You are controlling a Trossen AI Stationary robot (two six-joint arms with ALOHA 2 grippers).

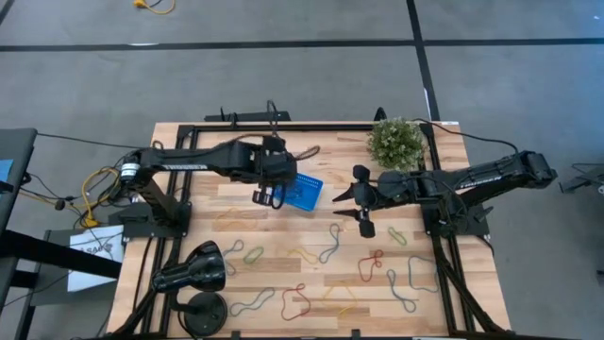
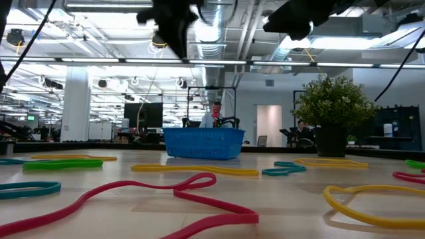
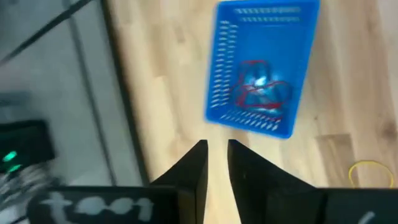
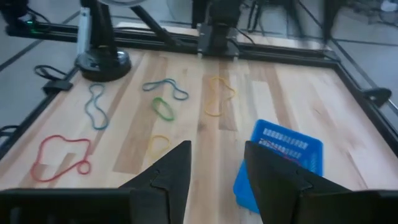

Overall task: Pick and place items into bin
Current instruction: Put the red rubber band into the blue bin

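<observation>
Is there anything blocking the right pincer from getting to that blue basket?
Nothing visible does. The right pincer hangs open, empty, beside the blue basket, with only bare wooden table between them. The potted plant stands off to the side, out of that path.

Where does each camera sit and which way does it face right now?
High: overhead, straight down; both arms, left tool beside the small blue perforated plastic bin.
Low: table-top height, level across coloured rubber loops toward the room; arms dark at top.
Left wrist: looks down past its fingers at the bin, red loops inside.
Right wrist: looks across the wooden table past open fingers.
All share the bin.
</observation>
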